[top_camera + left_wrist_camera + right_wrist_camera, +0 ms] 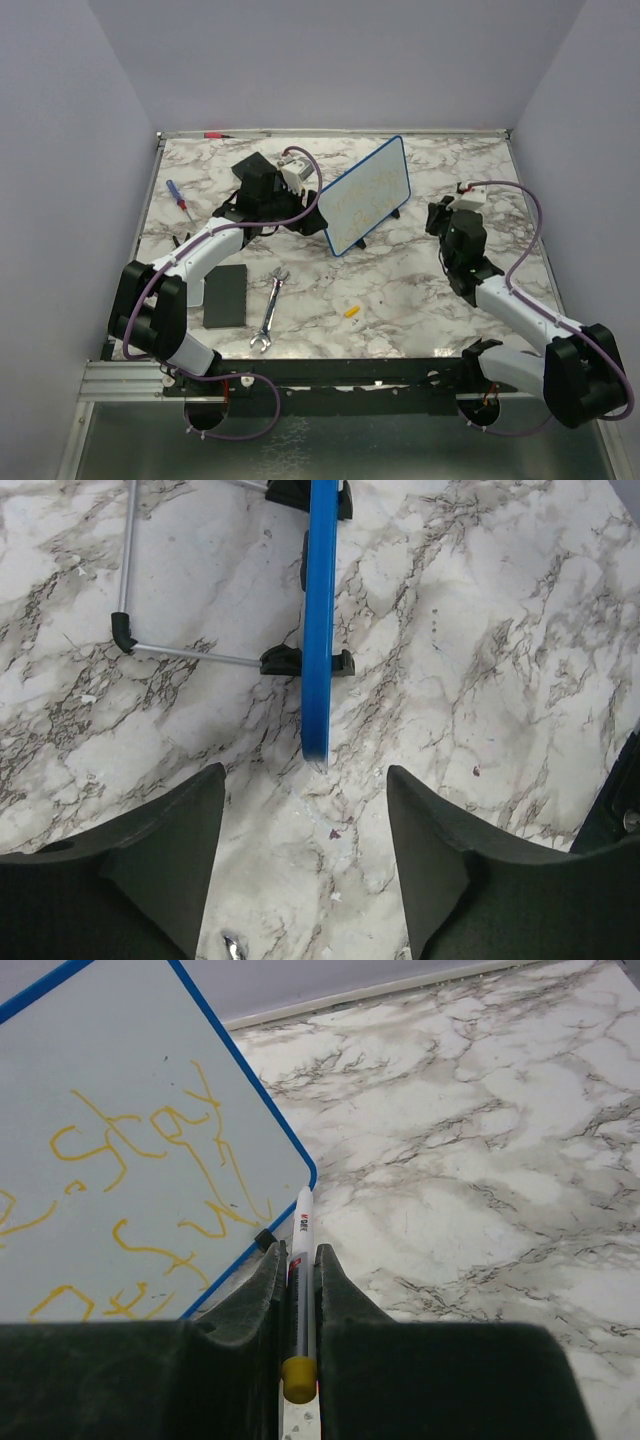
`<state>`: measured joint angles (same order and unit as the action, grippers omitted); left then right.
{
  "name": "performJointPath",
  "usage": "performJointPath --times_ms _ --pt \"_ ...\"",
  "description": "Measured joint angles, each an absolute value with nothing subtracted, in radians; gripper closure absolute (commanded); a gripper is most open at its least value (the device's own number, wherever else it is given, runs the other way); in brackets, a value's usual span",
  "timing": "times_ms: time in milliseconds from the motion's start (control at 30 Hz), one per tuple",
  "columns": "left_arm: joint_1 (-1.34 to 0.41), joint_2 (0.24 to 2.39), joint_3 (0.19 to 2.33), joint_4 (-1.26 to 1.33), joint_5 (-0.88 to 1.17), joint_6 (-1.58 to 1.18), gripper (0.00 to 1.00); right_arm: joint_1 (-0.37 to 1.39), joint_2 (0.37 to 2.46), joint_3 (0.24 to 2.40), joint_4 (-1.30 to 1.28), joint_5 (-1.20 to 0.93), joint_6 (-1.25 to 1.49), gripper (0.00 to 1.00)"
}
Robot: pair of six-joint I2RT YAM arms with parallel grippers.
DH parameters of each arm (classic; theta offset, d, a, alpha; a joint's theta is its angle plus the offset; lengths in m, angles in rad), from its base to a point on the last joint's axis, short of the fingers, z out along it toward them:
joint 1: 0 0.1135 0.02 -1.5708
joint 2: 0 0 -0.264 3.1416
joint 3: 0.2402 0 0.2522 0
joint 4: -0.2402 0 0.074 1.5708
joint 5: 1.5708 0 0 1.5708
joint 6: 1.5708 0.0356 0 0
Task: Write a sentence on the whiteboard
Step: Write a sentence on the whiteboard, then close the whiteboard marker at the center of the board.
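Note:
The whiteboard stands tilted on its black feet at the table's back middle. Yellow handwriting, the sentence, runs across its white face. My left gripper is beside the board's left end. In the left wrist view it is open, with the board's blue frame edge just ahead of the gap and untouched. My right gripper is shut on a white marker with a yellow end, its tip near the board's lower right corner. In the top view this gripper sits right of the board.
A yellow marker cap lies on the marble table. A steel wrench and a flat black pad lie front left. A blue-handled screwdriver is at the left edge. The board's wire stand extends behind it.

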<state>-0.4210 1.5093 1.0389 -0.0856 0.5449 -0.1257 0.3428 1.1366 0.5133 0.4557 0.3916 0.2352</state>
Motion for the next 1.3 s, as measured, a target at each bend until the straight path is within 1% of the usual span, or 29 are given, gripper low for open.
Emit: performJointPath --times_ms 133,300,500,700,767,900,1000,1167,1300 --pt "-0.421 1.504 1.039 -0.099 0.540 -0.110 0.24 0.343 1.084 0.511 0.414 0.380 0.240 0.99" --pt "-0.421 1.453 1.032 -0.108 0.494 -0.099 0.22 0.343 1.008 0.511 0.339 0.343 0.261 0.99" --pt "-0.421 1.351 1.010 -0.105 0.393 -0.092 0.22 0.343 0.897 0.511 0.206 0.300 0.300 0.99" --pt "-0.439 1.216 0.884 -0.100 0.262 -0.096 0.24 0.343 0.794 0.511 0.105 0.246 0.346 0.99" --pt "-0.480 1.166 0.833 -0.106 0.209 -0.097 0.24 0.343 0.773 0.511 0.071 0.216 0.355 0.99" --pt "-0.667 1.088 0.771 -0.113 0.099 -0.112 0.29 0.343 0.743 0.512 -0.002 0.149 0.377 0.99" --pt "-0.790 1.075 0.754 -0.112 0.034 -0.140 0.31 0.343 0.723 0.512 -0.051 0.105 0.396 0.99" --pt "-1.001 1.112 0.728 -0.104 -0.091 -0.189 0.32 0.343 0.659 0.511 -0.122 0.060 0.426 0.99" --pt "-1.112 1.199 0.714 -0.085 -0.125 -0.207 0.32 0.343 0.597 0.507 -0.146 0.029 0.438 0.99"
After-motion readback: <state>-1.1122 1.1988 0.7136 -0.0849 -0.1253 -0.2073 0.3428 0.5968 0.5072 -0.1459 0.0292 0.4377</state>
